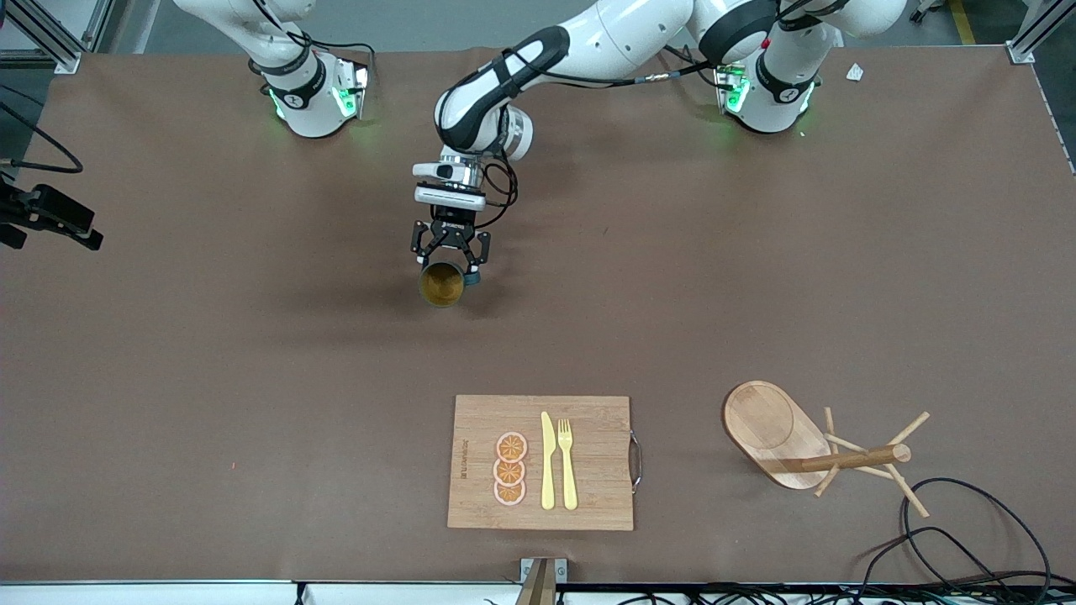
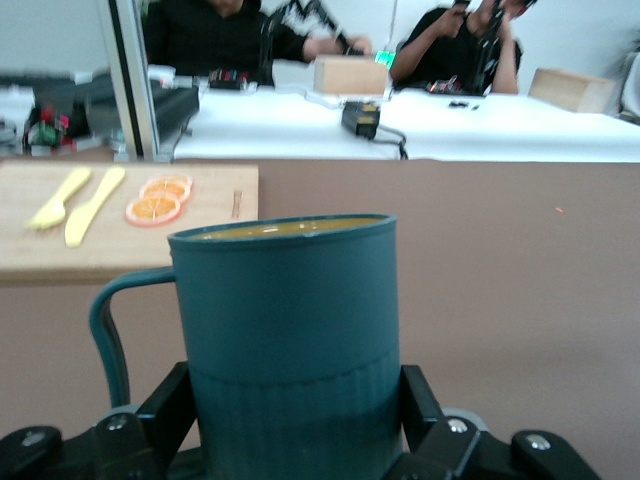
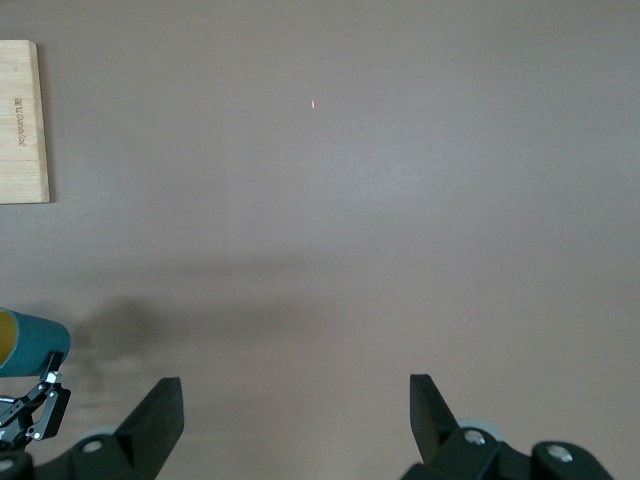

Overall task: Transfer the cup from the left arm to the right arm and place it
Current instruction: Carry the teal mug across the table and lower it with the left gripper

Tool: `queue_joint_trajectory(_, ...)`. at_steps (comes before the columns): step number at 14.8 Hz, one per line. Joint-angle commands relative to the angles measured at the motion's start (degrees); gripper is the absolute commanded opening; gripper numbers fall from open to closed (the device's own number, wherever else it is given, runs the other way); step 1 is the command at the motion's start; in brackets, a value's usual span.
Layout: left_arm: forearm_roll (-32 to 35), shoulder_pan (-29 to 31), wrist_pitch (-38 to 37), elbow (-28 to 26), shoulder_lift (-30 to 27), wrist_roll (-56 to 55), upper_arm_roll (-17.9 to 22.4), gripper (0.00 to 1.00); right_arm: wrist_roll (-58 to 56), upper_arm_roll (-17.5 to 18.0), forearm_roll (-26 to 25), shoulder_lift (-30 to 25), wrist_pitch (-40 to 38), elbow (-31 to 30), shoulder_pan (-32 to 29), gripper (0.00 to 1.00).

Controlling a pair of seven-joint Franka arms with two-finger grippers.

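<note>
Fingers (image 2: 175,405) of the left gripper (image 1: 450,249) are clamped from both sides on the lower body of the small dark teal cup (image 1: 443,283) with a mustard-yellow inside, which is held in the air over bare brown table (image 1: 210,353) in the middle part, between the robot bases and the bamboo cutting board (image 1: 588,504). The cup is held about upright, its open mouth facing up, so the front camera looks down into it and the yellow inside shows. In the left wrist view its thin loop handle (image 2: 105,335) sticks out from one side of the body. The right gripper (image 3: 295,420) waits with its two dark fingers spread wide and nothing between them, looking down on bare table, with the cup's rim (image 3: 25,342) at the edge of its view. On the cutting board lie three orange slices (image 1: 510,469), a yellow knife (image 1: 547,460) and a yellow fork (image 1: 567,462). Toward the left arm's end of the table lies a toppled wooden mug tree (image 1: 807,445) with an oval base.
</note>
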Motion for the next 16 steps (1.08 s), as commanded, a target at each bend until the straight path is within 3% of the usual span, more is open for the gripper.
queue_joint_trajectory(1,4.3,-1.7,-2.4,1.4,2.7,-0.9,1.6,0.67,-0.8,0.8,1.6,-0.6,0.7,-1.0,-1.8,1.0)
queue_joint_trajectory(6,16.2,-2.4,-2.4,1.5,5.9,-10.9,4.9,0.7,-0.8,0.9,1.6,-0.6,0.7,-1.0,-2.3,1.0)
queue_joint_trajectory(12,16.3,-3.1,-2.8,1.1,7.1,-11.9,5.6,0.71,-0.9,0.9,1.7,-0.8,0.5,-1.0,-2.6,1.0)
queue_joint_trajectory(14,15.8,-3.3,-3.9,0.7,7.7,-11.9,5.5,0.86,-0.9,0.9,1.7,-0.8,0.5,-1.0,-2.6,1.0)
queue_joint_trajectory(15,15.7,-3.3,-3.9,0.7,7.9,-11.8,5.4,0.99,-0.9,0.9,1.7,-0.6,0.5,-1.0,-2.6,1.0)
queue_joint_trajectory(16,15.5,-3.3,-3.9,0.7,7.9,-11.8,5.0,1.0,-0.9,0.9,1.7,-0.6,0.5,-1.1,-2.6,1.0)
